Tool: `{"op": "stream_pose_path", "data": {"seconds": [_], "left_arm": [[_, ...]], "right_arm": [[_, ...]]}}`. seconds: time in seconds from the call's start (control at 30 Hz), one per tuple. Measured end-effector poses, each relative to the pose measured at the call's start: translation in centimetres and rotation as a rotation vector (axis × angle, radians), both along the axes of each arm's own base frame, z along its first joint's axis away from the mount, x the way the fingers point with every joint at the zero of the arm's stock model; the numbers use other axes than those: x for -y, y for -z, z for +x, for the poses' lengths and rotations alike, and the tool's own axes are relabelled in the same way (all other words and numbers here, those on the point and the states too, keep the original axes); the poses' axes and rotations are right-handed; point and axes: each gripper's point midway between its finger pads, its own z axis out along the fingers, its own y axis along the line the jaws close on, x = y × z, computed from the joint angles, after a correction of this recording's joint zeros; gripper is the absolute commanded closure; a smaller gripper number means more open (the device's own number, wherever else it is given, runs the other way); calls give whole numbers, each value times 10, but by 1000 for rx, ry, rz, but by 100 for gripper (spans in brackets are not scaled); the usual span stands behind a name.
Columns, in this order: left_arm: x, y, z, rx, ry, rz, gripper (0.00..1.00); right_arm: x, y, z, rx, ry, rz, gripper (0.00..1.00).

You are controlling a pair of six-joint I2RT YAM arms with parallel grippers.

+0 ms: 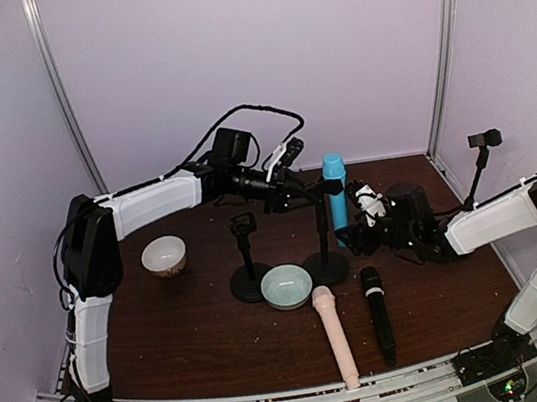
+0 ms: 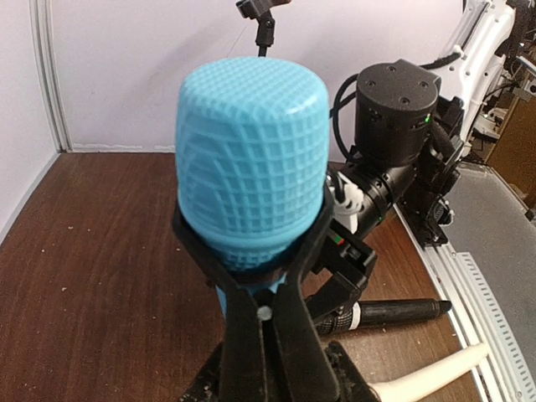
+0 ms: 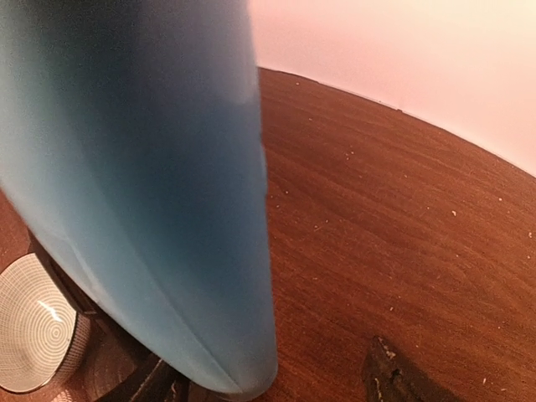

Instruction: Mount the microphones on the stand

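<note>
Lettering: none legible to us in any view. The light blue microphone (image 1: 336,189) stands upright towards the far edge of the table (image 1: 169,347), right of the middle, its head seated in the black clip (image 2: 268,335) of a stand (image 1: 323,243). In the left wrist view the clip's forks hug the underside of the ribbed head. The left gripper (image 1: 299,189) reaches in from the left, its pincer narrow and apparently pinching the clip's tail. Its fingers are mostly cut off at the bottom of its own view. The right gripper (image 1: 353,239) sits against the lower barrel of the blue microphone. Its own camera is filled by the blurred blue barrel, and its pincer stands part open, not gripping. A dark piece at the bottom of that view is cut off and unidentified. The pink-beige microphone (image 1: 335,338) and the black microphone (image 1: 377,314) lie side by side, apart, near the near edge, right of centre. A pale green bowl (image 1: 286,286) sits between two stand bases, and a white bowl (image 1: 163,255) sits towards the left edge.
</note>
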Motion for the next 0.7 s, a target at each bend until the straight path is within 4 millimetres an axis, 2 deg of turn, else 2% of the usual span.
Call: {"op": "stream_pose_path", "data": {"seconds": [0.1,0.13,0.27,0.47,0.6,0.7], "left_arm": [[-1,0,2,-17,-6,-5,95],[-2,1,3,-22,-7,-6,95],[-3,4,4,-37,-12,-8,95],[-2,1,1,-39,6,-28,95],[-2,2,0,-38,11,-34,95],[-2,2,0,-30,17,-36,94]], "right_arm": [[-4,1,2,12,-12,15,29],[-6,1,3,13,-18,20,32],[-15,4,-1,24,-71,48,50],[-22,-3,-7,44,-124,91,76],[-21,-5,-11,49,-133,83,81],[-17,-15,-13,63,-125,71,81]]}}
